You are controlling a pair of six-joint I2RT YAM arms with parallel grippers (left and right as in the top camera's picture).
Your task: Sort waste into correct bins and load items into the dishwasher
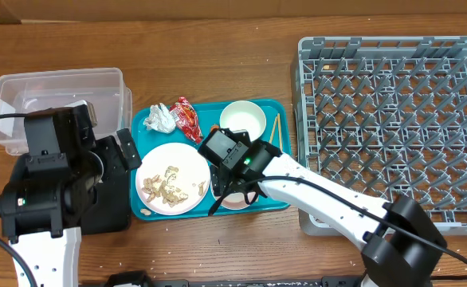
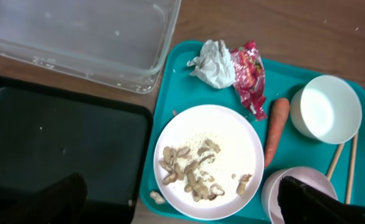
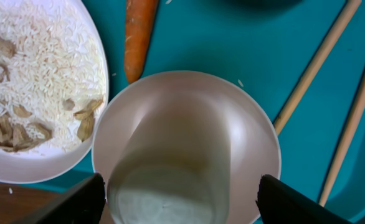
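On the teal tray (image 1: 281, 105), a round white plate (image 1: 166, 156) holds rice and food scraps (image 2: 192, 168). Behind it lie a crumpled white wrapper (image 2: 213, 62), a red snack wrapper (image 2: 249, 78), an orange carrot (image 2: 276, 127), a white bowl (image 2: 326, 109) and wooden chopsticks (image 3: 313, 62). My right gripper (image 3: 179, 199) is open, its fingers over the empty pale pink bowl (image 3: 189, 99). My left gripper (image 2: 185, 199) is open and empty, above the black tray (image 2: 58, 143).
The clear plastic container (image 1: 58, 100) stands at the back left, behind the black tray (image 1: 110, 199). The large grey dish rack (image 1: 393, 119) fills the right side of the table, close to the teal tray's right edge.
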